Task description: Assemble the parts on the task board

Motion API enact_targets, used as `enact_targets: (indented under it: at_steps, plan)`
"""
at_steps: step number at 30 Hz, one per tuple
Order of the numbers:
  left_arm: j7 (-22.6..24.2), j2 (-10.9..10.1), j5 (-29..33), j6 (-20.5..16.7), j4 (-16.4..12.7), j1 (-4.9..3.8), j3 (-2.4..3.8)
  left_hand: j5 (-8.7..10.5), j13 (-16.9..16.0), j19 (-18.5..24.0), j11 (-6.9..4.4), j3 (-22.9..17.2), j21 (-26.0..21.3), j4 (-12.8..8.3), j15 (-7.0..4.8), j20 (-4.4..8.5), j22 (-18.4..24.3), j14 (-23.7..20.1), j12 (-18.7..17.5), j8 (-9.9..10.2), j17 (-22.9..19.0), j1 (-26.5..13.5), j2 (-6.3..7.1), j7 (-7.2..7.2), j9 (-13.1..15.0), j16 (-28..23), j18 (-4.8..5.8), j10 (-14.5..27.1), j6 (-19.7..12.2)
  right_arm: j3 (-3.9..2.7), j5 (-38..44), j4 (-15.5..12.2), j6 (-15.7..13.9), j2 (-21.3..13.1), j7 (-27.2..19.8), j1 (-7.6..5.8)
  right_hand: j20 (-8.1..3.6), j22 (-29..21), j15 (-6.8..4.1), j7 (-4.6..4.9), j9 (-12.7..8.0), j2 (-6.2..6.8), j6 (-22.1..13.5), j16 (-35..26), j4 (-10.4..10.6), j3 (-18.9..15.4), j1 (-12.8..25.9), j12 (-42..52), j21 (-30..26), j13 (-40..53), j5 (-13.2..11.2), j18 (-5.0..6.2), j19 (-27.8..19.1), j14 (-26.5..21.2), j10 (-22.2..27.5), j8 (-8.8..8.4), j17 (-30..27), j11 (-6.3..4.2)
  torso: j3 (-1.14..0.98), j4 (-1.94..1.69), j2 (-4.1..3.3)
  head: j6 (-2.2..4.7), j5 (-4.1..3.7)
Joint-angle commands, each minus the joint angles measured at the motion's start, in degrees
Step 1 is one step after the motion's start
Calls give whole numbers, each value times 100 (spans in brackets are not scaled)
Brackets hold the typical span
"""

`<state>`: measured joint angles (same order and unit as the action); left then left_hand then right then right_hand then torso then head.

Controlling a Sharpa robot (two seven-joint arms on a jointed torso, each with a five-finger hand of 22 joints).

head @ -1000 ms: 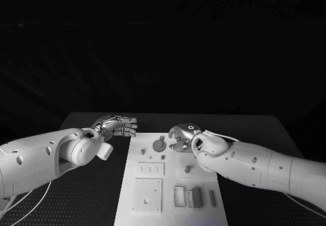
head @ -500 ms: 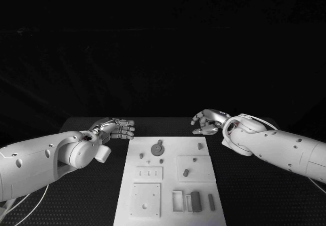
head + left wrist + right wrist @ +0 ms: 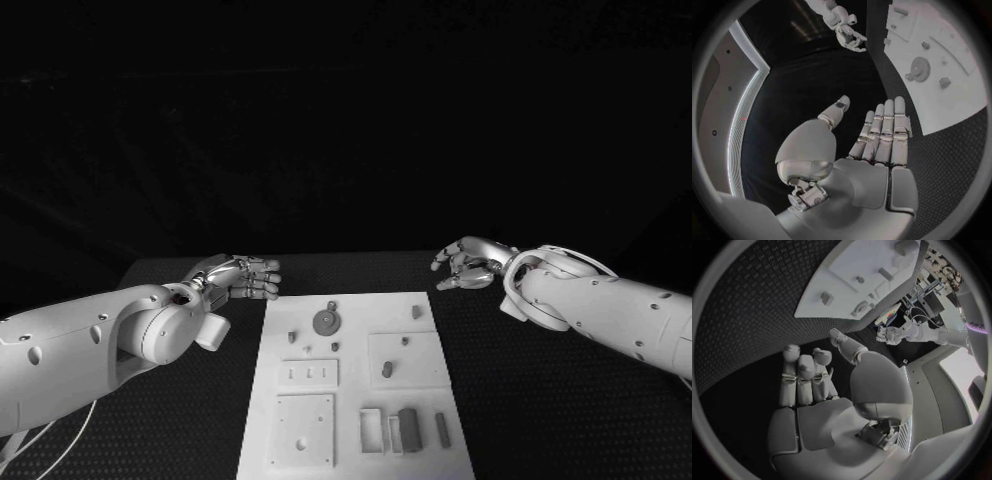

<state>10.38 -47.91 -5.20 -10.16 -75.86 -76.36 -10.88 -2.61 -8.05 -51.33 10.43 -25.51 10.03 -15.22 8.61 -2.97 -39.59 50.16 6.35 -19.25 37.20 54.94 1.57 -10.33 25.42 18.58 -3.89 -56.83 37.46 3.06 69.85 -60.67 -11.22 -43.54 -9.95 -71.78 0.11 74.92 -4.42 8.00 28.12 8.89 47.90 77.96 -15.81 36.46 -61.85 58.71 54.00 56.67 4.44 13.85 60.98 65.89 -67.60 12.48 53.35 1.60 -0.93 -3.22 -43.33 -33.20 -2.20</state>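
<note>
Head view shows both the left hand point(image 3: 238, 276) and right hand point(image 3: 472, 264) empty, fingers apart, beside the task board point(image 3: 274, 400), so next comes reaching for a part.

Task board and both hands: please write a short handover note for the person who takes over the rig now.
Left hand: open, holds nothing, off the far left corner of the task board.
Right hand: fingers curled, nothing in it, off the far right corner.
Parts: round disc part near the far edge; dark bar part at the near slots; small pieces scattered between.
Done: cannot tell that anything is seated.
Left: pick up the parts and assemble them.
</note>
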Motion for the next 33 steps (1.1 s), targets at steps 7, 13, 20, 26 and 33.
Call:
enact_targets:
  at_steps: [7, 13, 20, 26, 33]
  plan:
    - [103, 95, -38, 220, 63, 57, 4, -23, 0, -33, 19, 23, -27, 3, -5, 8, -3, 32, -38, -21, 12, -40, -33, -278, -2, -32, -44, -4, 68, 74, 1039, 482, -143, 356, -127, 311, 63, -29, -27, -36, -36, 107, -162, -145, 95, -22, 87, -150, -105, -187, 12, 115, -18, 5, -30, -18, -100, -48, -64, -18, -1, -2, -28]
    - [103, 114, -37, 259, 99, 97, 5, -23, 0, -34, 19, 22, -28, 3, -5, 9, -4, 32, -42, -19, 13, -39, -39, -278, -3, -33, -44, -4, 67, 77, 1082, 558, -129, 445, -143, 436, 28, 1, -71, -82, -57, 166, -277, -61, 139, -99, 122, -69, -57, -162, 1, 115, 69, 71, -85, -49, -57, -91, -94, -56, -6, -48, -7]
    - [97, 107, -37, 276, 94, 107, 5, -23, 2, -33, 21, 25, -31, 2, -5, 9, -3, 31, -50, -15, 15, -42, -40, -280, -6, -37, -43, 0, 63, 84, 1089, 544, -96, 496, -163, 516, 4, 21, -86, -95, -54, 140, -291, -21, 119, -161, 124, -26, -36, -143, 3, 115, 93, 86, -99, -36, -34, -104, -104, -47, -7, -82, 14]
    - [92, 108, -37, 286, 75, 107, 5, -23, 4, -33, 25, 26, -33, 2, -5, 9, -4, 31, -58, -13, 17, -44, -41, -285, -7, -41, -43, 7, 60, 83, 1002, 590, -266, 579, -232, 594, -20, 38, -93, -96, -45, 86, -273, 15, 102, -196, 113, 18, -12, -127, 4, 115, 129, 116, -134, -8, -16, -107, -96, -41, -8, -87, 18]
    - [87, 107, -37, 289, 72, 107, 5, -23, 5, -33, 27, 27, -35, 1, -5, 9, -3, 30, -64, -11, 18, -45, -43, -289, -9, -43, -43, 9, 59, 83, 1010, 577, -273, 632, -210, 604, -55, 56, -94, -87, -37, 33, -248, 69, 78, -221, 89, 72, 30, -108, 6, 115, 197, 175, -193, 19, 7, -100, -83, -63, 0, -99, -3]
